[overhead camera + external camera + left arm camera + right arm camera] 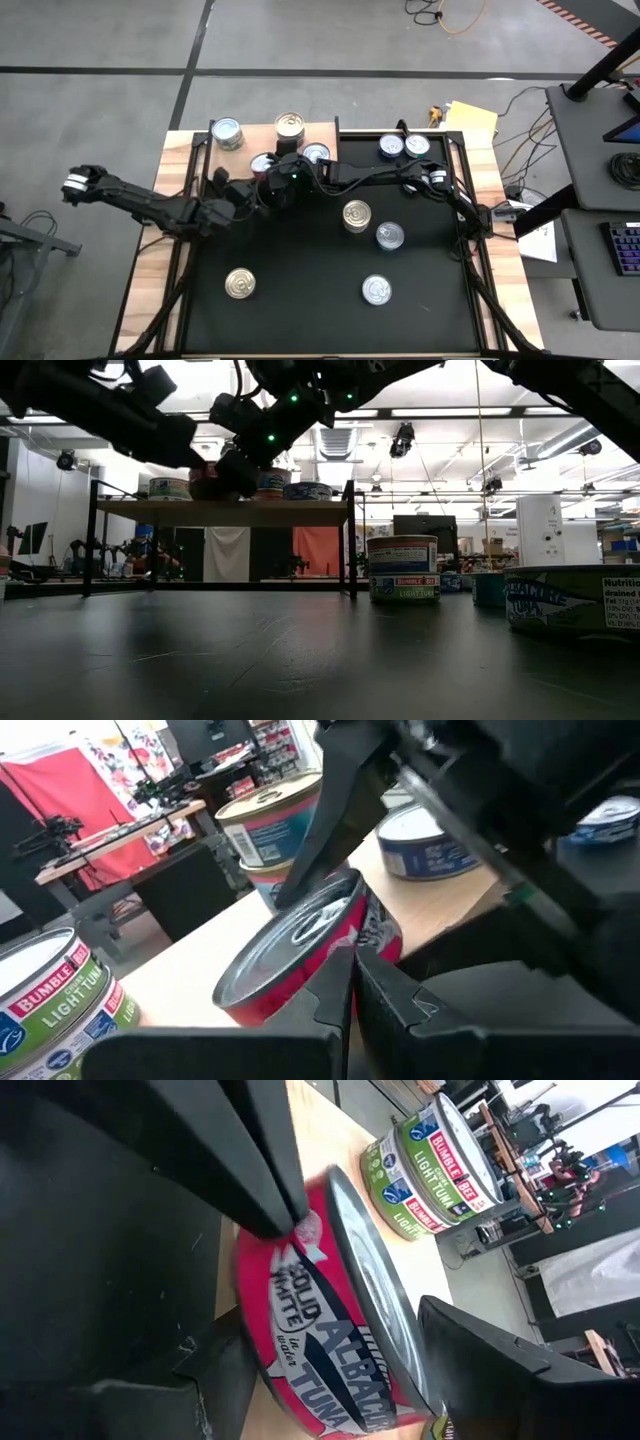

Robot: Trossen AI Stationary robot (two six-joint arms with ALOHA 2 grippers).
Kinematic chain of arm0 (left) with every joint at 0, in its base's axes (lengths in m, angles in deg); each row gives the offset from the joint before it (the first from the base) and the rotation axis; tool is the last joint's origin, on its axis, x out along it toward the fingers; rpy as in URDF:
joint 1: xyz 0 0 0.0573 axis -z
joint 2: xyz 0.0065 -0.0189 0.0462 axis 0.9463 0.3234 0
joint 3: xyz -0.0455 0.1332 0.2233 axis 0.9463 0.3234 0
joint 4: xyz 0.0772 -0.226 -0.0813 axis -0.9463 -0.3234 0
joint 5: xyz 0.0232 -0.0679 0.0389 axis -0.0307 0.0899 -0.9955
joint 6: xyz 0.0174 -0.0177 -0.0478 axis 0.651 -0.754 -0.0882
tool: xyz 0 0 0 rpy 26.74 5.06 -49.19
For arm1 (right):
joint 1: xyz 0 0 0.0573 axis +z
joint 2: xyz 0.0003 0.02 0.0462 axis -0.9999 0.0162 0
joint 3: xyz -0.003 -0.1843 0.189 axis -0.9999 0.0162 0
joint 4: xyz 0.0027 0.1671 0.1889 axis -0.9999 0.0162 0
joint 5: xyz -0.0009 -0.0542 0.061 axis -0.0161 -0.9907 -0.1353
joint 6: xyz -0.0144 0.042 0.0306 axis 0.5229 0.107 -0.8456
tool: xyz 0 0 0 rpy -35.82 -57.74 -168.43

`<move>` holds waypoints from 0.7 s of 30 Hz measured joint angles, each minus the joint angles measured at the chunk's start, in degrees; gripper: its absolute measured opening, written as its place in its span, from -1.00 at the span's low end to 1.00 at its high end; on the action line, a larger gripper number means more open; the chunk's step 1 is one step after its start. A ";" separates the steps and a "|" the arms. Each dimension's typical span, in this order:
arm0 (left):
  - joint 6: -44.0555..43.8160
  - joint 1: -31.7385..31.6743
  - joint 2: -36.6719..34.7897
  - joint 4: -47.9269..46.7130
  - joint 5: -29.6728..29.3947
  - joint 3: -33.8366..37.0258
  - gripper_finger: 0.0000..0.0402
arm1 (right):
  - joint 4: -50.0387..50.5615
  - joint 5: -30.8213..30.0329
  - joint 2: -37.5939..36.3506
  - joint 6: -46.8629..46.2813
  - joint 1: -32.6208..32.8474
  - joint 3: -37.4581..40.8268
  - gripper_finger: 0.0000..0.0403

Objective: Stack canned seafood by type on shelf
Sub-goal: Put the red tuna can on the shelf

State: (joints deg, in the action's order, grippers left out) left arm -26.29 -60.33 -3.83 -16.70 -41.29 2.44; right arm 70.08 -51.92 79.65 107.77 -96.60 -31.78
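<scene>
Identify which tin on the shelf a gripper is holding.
The red-labelled tin on the shelf, gripped by the right gripper; neighbouring shelf tins wear green or blue labels and stand free.

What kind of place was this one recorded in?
Likely a robotics lab or workshop: bare grey concrete floor with loose cables, a black side desk carrying a keyboard, and ceiling strip lights over cluttered workbenches.
</scene>
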 joint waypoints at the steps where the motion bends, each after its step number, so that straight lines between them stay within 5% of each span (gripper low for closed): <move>1: -0.04 -0.56 0.34 0.02 0.52 0.00 -1.00 | -0.04 0.00 0.00 0.03 -0.02 0.00 0.25; 21: -2.29 -3.16 2.46 0.26 -1.49 0.00 -1.00 | -0.03 0.17 0.00 1.66 0.00 0.02 0.45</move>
State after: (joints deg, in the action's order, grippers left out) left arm -28.58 -63.49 -1.37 -16.45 -42.78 2.44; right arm 70.05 -51.74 79.65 109.43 -96.60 -31.76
